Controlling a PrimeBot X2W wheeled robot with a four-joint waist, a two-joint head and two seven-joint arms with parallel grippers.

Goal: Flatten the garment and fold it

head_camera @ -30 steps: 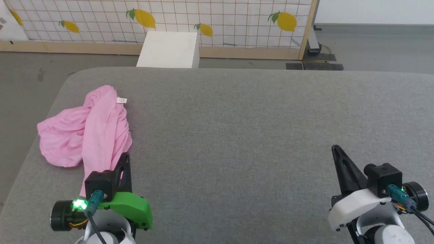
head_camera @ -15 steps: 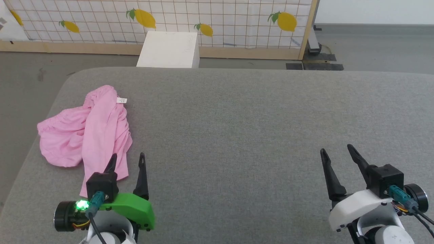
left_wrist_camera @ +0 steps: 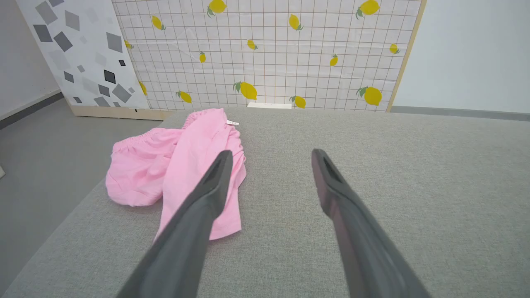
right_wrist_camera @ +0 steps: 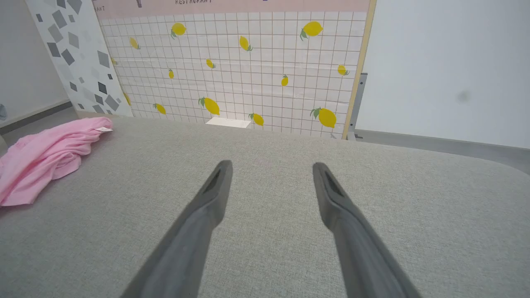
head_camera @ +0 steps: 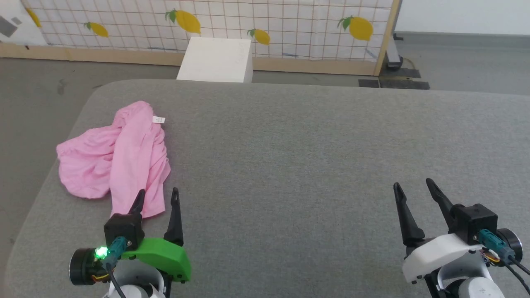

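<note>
Pink garment (head_camera: 114, 165) lies crumpled just ahead of the left gripper (head_camera: 158, 191), whose two fingers stand apart and hold nothing. The right gripper (head_camera: 413, 183), also spread and empty, is well apart from it. Both hang over the grey padded surface (head_camera: 290, 145).

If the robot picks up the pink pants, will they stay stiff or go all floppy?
Probably floppy: the pink pants lie crumpled in soft folds, so they would likely droop from the left hand. They look thin, so probably light. Unlikely to roll.
</note>
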